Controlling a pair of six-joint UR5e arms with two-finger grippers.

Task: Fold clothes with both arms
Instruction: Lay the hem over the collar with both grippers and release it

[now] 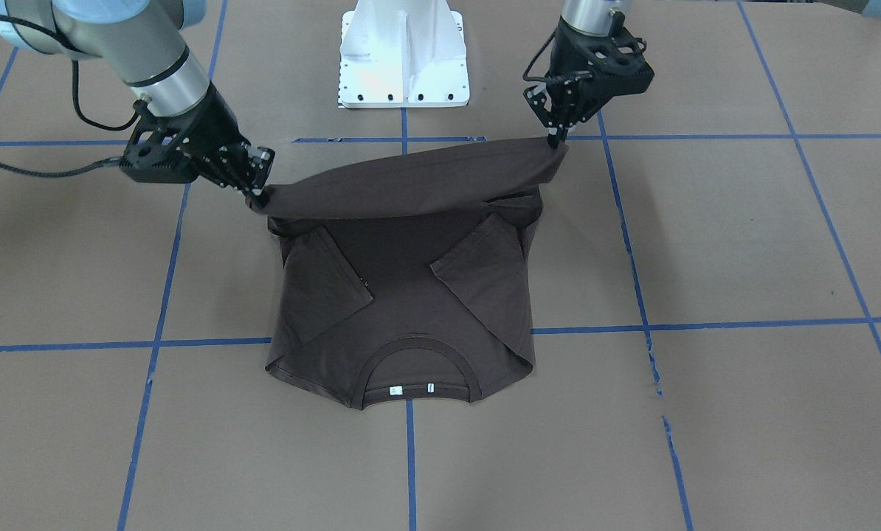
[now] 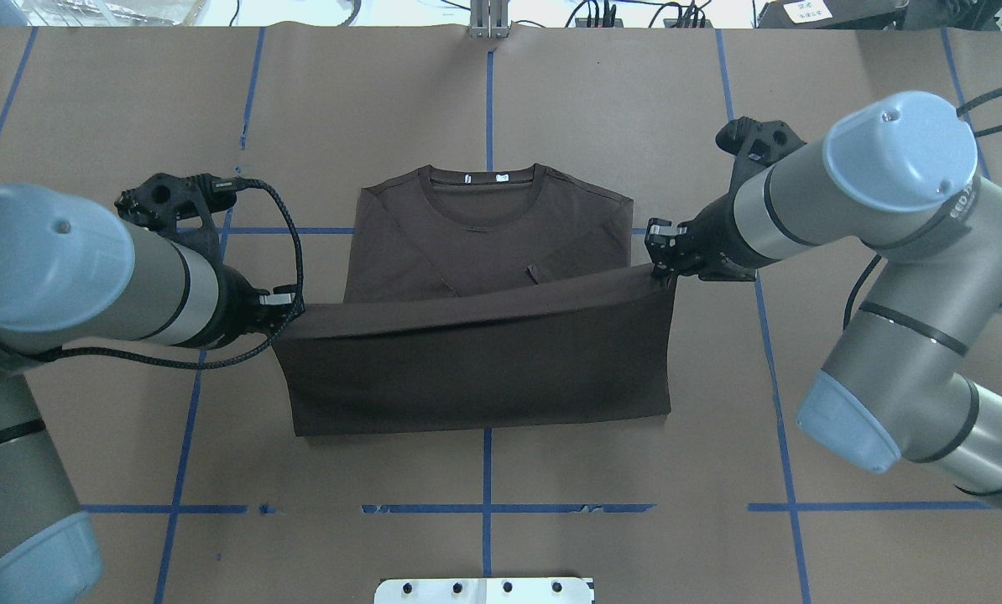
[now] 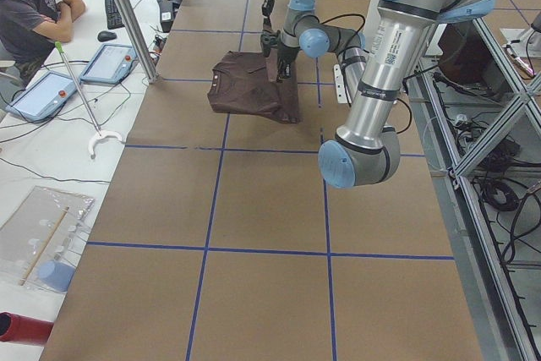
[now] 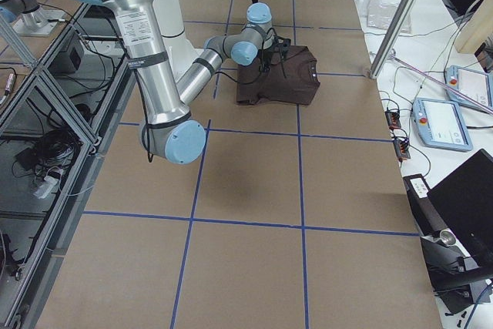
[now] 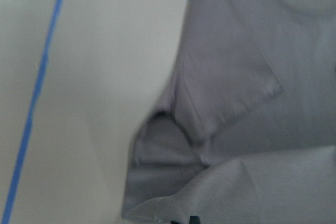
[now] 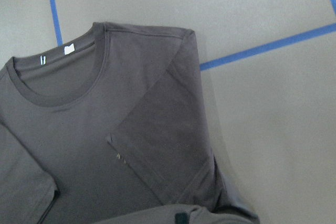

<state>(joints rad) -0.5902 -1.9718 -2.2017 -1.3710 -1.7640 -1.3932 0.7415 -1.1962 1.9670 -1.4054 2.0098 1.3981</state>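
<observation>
**Both arms hold the T-shirt hem off the bench, 1 corner each**

We see the left arm point(image 2: 157, 294) reach in from its side with the forearm roughly level over the bench point(image 1: 743, 243). In the front-facing view the left gripper point(image 1: 558, 142) points almost straight down. Its fingers point(image 1: 556, 133) are pinched tight on 1 corner of the hem point(image 2: 476, 369).

The right arm point(image 2: 803, 210) is bent at the elbow and its forearm runs in toward the shirt from the other side. The right gripper point(image 1: 257, 195) is tilted, angled down and inward, with its fingers clamped on the other hem corner.

The T-shirt point(image 1: 403, 310) lies on the bench across the central blue tape line point(image 1: 411, 464). The collar point(image 1: 420, 354) is at the end away from the robot, and the white neck tag point(image 1: 394, 391) shows inside it. Both sleeves point(image 1: 485, 273) are folded inward over the body.

The hem is stretched taut between the 2 grippers, above the lower half of the shirt. The cloth below it hangs down to the bench on the robot's side. In the overhead view the right corner sits nearer the collar than the left one.

The white pedestal point(image 1: 403, 59) stands just beyond the hem. A person point(image 3: 34, 6) sits at a side desk, well apart from the shirt.
</observation>
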